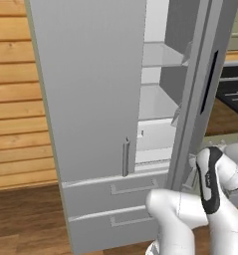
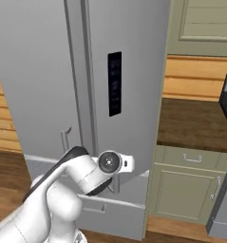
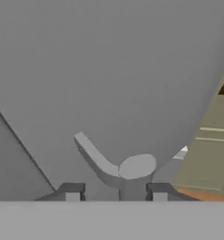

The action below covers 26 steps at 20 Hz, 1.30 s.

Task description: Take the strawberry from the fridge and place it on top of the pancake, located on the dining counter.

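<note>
Entry, nearest first. The two-finger pincer (image 3: 115, 192) was seen in the hand view with its dark tips set on either side of the end of the vertical grey bar handle (image 3: 111, 164) of the right-hand door; the jaws were judged closed on that handle, though actual contact could not be confirmed.

Next, the tall light-grey French-door fridge (image 1: 90, 94): the right-hand door (image 1: 192, 99) was swung partly out, the left-hand door was shut, and the two lower drawers were closed. A narrow gap between the doors exposed the white interior with its glass shelves (image 1: 158, 62).

The strawberry could not be made out on the shelves that were exposed. The task was judged early: door-opening in hand; retrieval, carrying and placing on the pancake all left.

Room was tight: the door edge stood close to the white arm, and the olive-green cabinet counter (image 2: 195, 123) lay just beyond on the right.
</note>
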### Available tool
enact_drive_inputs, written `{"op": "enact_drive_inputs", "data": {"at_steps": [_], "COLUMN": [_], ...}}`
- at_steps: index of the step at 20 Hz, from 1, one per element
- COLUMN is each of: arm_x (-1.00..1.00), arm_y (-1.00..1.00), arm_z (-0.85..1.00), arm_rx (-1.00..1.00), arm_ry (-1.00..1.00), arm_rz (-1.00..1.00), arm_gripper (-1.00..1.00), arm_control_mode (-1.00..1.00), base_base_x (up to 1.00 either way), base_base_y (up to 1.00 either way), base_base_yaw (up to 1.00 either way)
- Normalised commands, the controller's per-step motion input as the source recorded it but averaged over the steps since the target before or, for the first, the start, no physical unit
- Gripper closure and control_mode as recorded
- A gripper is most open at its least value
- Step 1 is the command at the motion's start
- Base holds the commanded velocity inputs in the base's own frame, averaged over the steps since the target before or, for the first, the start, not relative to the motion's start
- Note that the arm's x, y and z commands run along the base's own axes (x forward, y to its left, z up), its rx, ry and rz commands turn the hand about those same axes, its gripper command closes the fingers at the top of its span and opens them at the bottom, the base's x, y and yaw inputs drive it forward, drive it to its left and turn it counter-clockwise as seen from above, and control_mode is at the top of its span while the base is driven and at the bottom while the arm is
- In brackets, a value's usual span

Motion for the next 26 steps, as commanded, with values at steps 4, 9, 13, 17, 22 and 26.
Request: {"op": "enact_drive_inputs", "data": {"at_steps": [4,9,13,17,22,26], "arm_x": [-0.87,-0.83,-0.43,-0.52,-0.49,-0.36], "arm_y": [-0.11,0.21,0.4,0.46,0.6,0.7], "arm_z": [1.0,1.0,1.0,0.99,0.78,0.55], "arm_rx": [0.08,0.0,-0.07,-0.11,-0.15,-0.27], "arm_ry": [0.0,0.1,0.37,0.29,0.31,0.18], "arm_rz": [0.09,0.0,-0.01,-0.02,-0.01,0.01], "arm_gripper": [-1.0,-1.0,-1.0,-1.0,-1.0,-1.0], "arm_control_mode": [-1.0,-1.0,-1.0,-1.0,-1.0,-1.0], "base_base_x": [0.0,0.0,0.0,0.0,0.0,0.0], "base_base_y": [0.0,0.0,0.0,0.0,0.0,0.0], "base_base_yaw": [0.0,0.0,0.0,0.0,0.0,0.0]}}
